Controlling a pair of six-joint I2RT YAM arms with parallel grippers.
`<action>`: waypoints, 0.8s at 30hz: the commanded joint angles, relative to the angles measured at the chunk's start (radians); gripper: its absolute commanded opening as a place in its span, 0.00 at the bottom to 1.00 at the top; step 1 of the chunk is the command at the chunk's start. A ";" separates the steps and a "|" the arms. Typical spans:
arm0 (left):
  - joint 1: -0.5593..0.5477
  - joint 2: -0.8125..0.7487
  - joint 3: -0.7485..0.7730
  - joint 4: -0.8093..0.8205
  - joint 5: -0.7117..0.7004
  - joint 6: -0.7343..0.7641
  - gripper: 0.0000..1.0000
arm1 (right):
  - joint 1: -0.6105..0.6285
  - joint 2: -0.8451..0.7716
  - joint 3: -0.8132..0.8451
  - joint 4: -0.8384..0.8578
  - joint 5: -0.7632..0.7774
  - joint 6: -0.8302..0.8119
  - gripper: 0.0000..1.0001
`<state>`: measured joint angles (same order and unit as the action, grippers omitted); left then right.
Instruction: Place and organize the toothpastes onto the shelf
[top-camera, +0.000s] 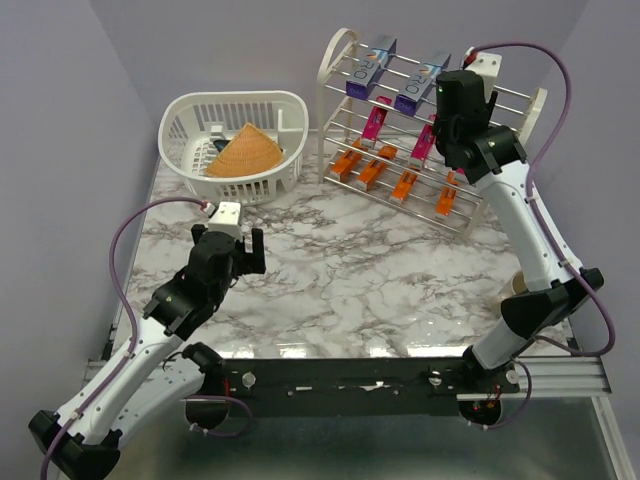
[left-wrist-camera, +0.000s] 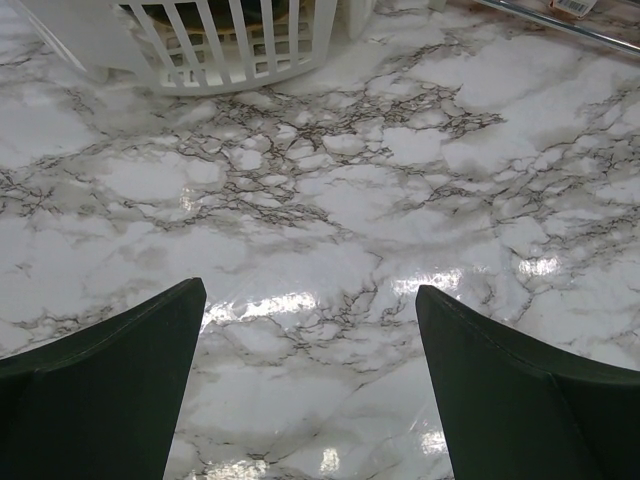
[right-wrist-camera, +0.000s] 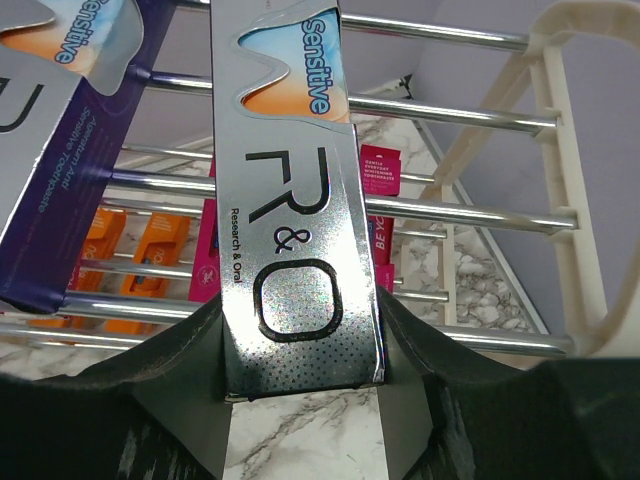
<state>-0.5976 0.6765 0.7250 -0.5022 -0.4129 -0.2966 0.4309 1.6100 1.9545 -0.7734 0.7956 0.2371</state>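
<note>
The cream-white shelf (top-camera: 336, 58) stands at the back right of the marble table. Three silver toothpaste cartons with purple ends lie on its top tier, one on the left (top-camera: 371, 65), one in the middle and one on the right (top-camera: 420, 80). Three magenta cartons (top-camera: 374, 122) lie on the middle tier and several orange ones (top-camera: 375, 170) on the lowest. My right gripper (top-camera: 446, 102) is shut on the near end of the right silver carton (right-wrist-camera: 295, 230), which rests on the top rods beside the other silver cartons (right-wrist-camera: 50, 150). My left gripper (top-camera: 245, 252) is open and empty, low over the marble (left-wrist-camera: 310, 290).
A white slotted basket (top-camera: 190, 108) with a tan woven cone (top-camera: 245, 150) stands at the back left, and its wall shows in the left wrist view (left-wrist-camera: 230, 40). The shelf's arched end frame (right-wrist-camera: 570, 150) is close on the right of my right gripper.
</note>
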 joint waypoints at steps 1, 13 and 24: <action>0.018 0.001 -0.012 0.019 0.034 -0.003 0.99 | -0.040 0.028 0.072 -0.033 0.004 0.045 0.41; 0.041 0.001 -0.010 0.022 0.060 -0.004 0.99 | -0.087 0.050 0.046 -0.020 -0.033 0.093 0.44; 0.055 -0.003 -0.010 0.021 0.062 -0.006 0.99 | -0.096 0.016 0.011 0.026 -0.078 0.111 0.70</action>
<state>-0.5541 0.6807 0.7250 -0.4953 -0.3695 -0.2985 0.3428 1.6463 1.9793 -0.7937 0.7547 0.3386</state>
